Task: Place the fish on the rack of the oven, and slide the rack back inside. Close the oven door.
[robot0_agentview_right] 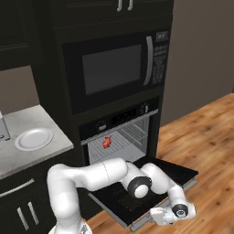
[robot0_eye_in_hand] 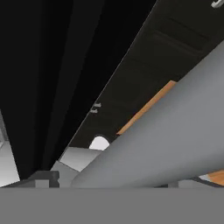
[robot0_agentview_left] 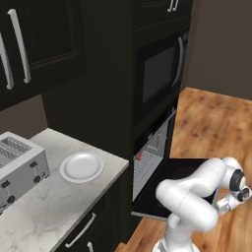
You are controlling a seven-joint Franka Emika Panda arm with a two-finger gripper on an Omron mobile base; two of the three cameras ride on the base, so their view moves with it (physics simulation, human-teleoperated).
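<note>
Tool (robot0_agentview_right: 157,216) low at front edge of lowered oven door (robot0_agentview_right: 176,173), jaws spread wide, gripping nothing we can see. In hand view, silver bar handle (robot0_eye_in_hand: 175,131) runs across close up. We see door lying flat, oven (robot0_agentview_right: 119,132) cavity exposed. Rack (robot0_agentview_right: 116,144) sits inside cavity; fish (robot0_agentview_right: 107,142) lies on rack. White plate (robot0_agentview_right: 34,138) on counter (robot0_agentview_right: 27,153), toaster (robot0_agentview_left: 17,167) near it.

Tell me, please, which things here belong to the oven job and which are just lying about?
Job:
fish, lying on the rack
oven
oven door, dropped open
hand, by the door's front edge

Lying about:
white plate
toaster
microwave
</note>
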